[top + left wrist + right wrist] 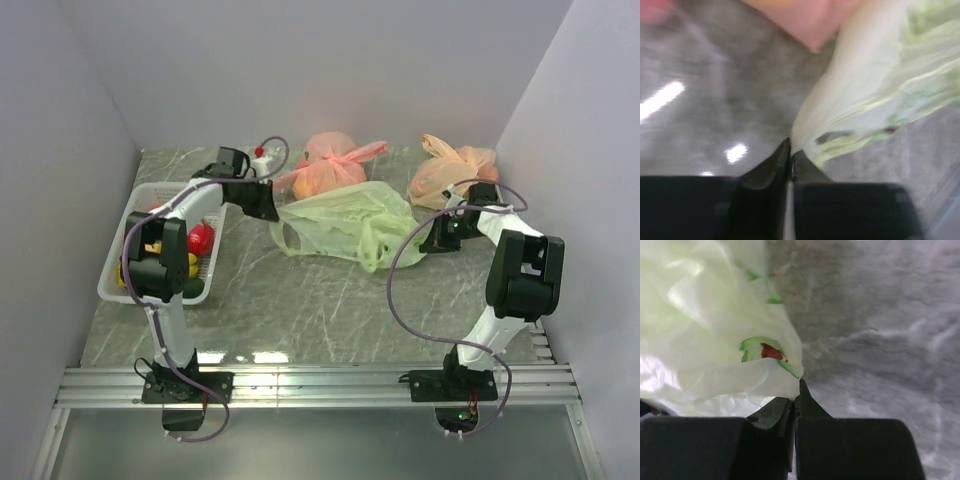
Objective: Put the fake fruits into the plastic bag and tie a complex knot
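Observation:
The pale-green plastic bag (340, 225) lies crumpled in the middle of the table, and no knot on it is in view. My left gripper (272, 208) is shut on the bag's left edge, where the film (860, 85) comes out from between the fingertips (782, 155). On the bag's right side, my right gripper (425, 240) is shut on the green film (715, 340) at its tips (805, 392). The fake fruits sit in a white basket (165, 190) on the left: a red piece (200, 238), yellow bananas (152, 246) and a dark green piece (196, 290).
A pink knotted bag (335, 160) with fruit inside rests at the back, just behind the green bag. An orange-tan knotted bag (450, 170) sits at the back right, close to the right arm. White walls close in the left, right and back sides.

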### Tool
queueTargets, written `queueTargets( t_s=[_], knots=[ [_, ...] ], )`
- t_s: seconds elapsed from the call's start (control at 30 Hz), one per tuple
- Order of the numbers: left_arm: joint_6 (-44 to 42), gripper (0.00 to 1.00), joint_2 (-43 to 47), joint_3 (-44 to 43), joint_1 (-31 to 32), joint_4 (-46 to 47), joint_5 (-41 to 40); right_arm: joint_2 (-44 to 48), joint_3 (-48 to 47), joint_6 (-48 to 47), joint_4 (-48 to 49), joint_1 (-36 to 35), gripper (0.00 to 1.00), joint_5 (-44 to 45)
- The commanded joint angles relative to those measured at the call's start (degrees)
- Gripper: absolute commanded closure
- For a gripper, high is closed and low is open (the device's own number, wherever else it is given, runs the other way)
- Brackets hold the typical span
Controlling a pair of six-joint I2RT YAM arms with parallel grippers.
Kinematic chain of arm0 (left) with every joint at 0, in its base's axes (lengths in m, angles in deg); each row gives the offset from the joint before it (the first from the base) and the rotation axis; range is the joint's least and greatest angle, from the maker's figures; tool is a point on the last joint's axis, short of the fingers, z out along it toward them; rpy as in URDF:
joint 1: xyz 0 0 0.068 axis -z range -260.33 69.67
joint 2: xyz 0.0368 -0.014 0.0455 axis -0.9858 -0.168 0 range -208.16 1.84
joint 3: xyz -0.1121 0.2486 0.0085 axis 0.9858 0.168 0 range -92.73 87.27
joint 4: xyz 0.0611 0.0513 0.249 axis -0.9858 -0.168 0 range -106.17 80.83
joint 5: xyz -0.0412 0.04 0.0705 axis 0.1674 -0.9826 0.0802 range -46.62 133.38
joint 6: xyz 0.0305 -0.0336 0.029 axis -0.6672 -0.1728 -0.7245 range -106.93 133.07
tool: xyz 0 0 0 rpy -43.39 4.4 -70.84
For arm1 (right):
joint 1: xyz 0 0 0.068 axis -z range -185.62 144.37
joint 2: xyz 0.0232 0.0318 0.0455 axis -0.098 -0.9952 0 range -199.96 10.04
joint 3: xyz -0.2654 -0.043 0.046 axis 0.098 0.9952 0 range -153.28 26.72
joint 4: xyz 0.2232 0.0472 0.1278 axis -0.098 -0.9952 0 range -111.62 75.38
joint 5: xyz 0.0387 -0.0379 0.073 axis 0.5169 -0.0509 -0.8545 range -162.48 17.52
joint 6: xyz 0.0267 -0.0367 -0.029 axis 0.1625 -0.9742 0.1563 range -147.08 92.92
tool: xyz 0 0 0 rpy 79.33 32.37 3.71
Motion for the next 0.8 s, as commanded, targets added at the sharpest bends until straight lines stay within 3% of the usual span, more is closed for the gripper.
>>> queueTargets(
  t_s=[0.0, 0.03, 0.13, 0.17, 0.23, 0.33, 0.43, 0.57, 0.77],
  knots=[
    [-11.4, 0.83, 0.1, -7.0, -2.1, -3.5, 0.1, 4.2, 0.7, -1.8, 1.8, 1.1, 1.00, -1.2],
    [-14.2, 0.67, 0.4, -7.8, -1.9, -4.2, 0.9, 4.2, 0.7, -1.3, 2.0, 0.8, 1.00, -2.0],
    [-16.2, 0.42, 5.3, -7.2, -1.8, -3.2, 5.5, 4.1, 0.7, 1.2, 2.3, -0.1, 1.00, -3.6],
    [-16.2, 0.19, 9.2, -5.9, -1.6, -1.9, 6.3, 4.1, 0.8, 1.9, 2.4, -0.3, 1.00, -4.4],
    [-18.8, 0.03, 13.0, -1.7, -0.6, 0.7, 6.8, 4.4, 1.5, 3.4, 3.1, -0.9, 1.00, -5.1],
    [-25.2, 0.01, 20.1, 2.9, 4.4, 1.2, 4.4, 4.7, 2.5, 6.9, 3.9, -1.6, 1.00, -5.7],
    [-24.9, 0.01, 21.6, 5.3, 11.6, 2.1, 1.2, 5.2, 3.8, 9.5, 5.3, -1.6, 1.00, -5.7],
    [-15.2, 0.02, 19.4, 9.3, 22.2, 9.9, -9.2, 6.0, 6.0, 13.3, 7.8, -1.6, 1.00, -6.1],
    [-0.8, 0.02, 9.8, 5.7, 29.1, 15.3, -21.9, 6.8, 8.0, 16.6, 9.2, -1.7, 1.00, -6.9]
  ],
)
